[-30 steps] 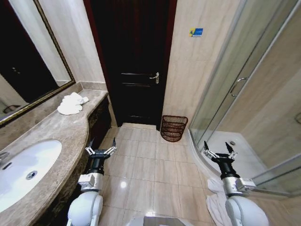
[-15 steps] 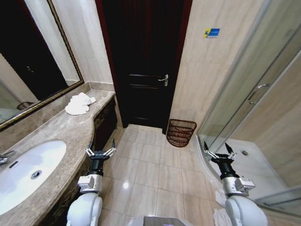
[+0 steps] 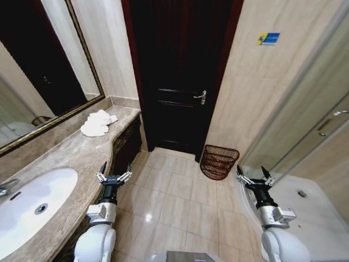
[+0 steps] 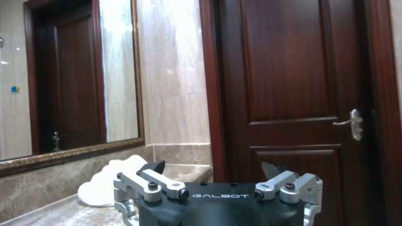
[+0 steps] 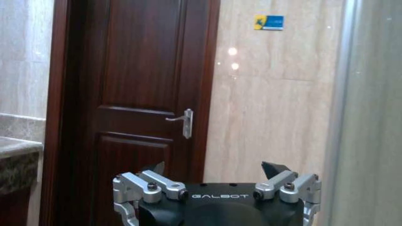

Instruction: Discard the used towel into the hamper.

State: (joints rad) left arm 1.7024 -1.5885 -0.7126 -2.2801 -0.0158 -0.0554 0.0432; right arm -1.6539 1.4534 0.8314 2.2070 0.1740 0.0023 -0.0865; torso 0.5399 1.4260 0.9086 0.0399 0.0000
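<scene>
White towel [image 3: 98,123] lies on the counter [image 3: 71,153], beyond the open left tool [image 3: 114,177].

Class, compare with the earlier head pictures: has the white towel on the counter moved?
No. The white towel lies at the same far counter end below the mirror corner; the camera shifted.

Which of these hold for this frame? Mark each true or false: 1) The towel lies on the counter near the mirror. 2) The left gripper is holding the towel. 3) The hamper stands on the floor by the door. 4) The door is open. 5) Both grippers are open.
1) True: the towel lies on the counter by the mirror.
2) False: the left gripper is open and holds nothing, hanging low beside the counter.
3) True: the hamper stands on the floor just right of the door.
4) False: the door is shut.
5) True: the right gripper is open too.
</scene>
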